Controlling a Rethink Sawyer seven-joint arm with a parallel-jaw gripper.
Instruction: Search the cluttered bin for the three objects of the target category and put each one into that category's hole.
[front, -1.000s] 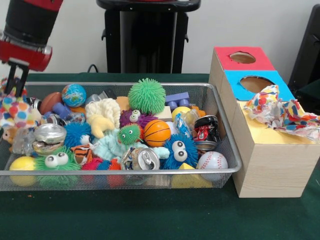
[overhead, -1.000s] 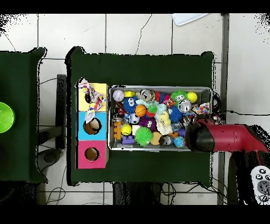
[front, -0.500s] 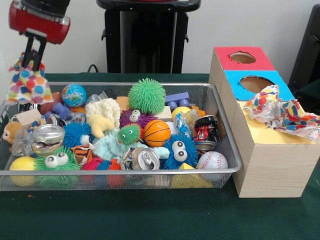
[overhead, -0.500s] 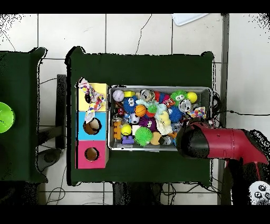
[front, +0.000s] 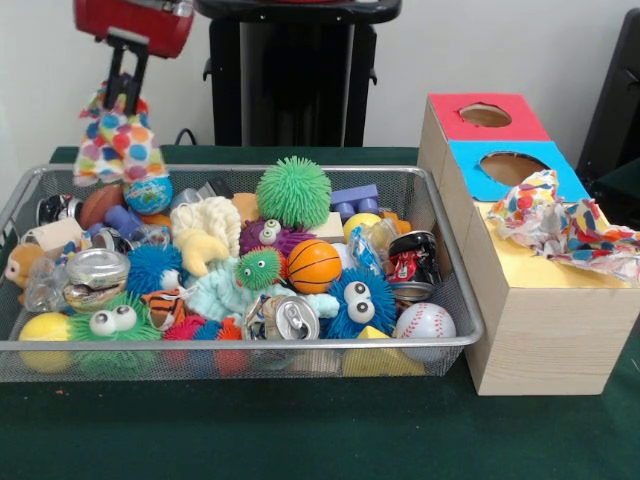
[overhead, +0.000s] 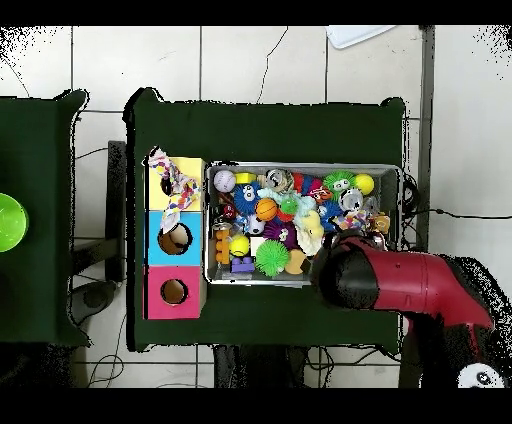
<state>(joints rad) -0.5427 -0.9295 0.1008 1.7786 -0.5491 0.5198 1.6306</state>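
My gripper (front: 121, 98) hangs at the upper left of the front view, shut on a white polka-dot cloth (front: 118, 145). The cloth dangles clear above the far left end of the silver wire-mesh bin (front: 455, 290). Crumpled polka-dot cloths (front: 560, 225) lie on the yellow end (front: 545, 272) of the wooden box and hide its hole. From overhead, the red arm (overhead: 395, 285) covers the bin's lower right corner and hides part of the held cloth. The bin's rim (overhead: 300, 167) and the cloths on the yellow section (overhead: 175, 185) also show there.
The bin is packed with toys: a green spiky ball (front: 293, 190), an orange ball (front: 314, 265), a baseball (front: 425, 322), cans (front: 290, 318) and a globe ball (front: 148, 192). The box's red hole (front: 485, 115) and blue hole (front: 512, 167) are open. The black pedestal (front: 295, 75) stands behind the bin.
The gripper has risen out of the bin with the polka-dot cloth and moved along it toward the box; from overhead the arm has shifted left.
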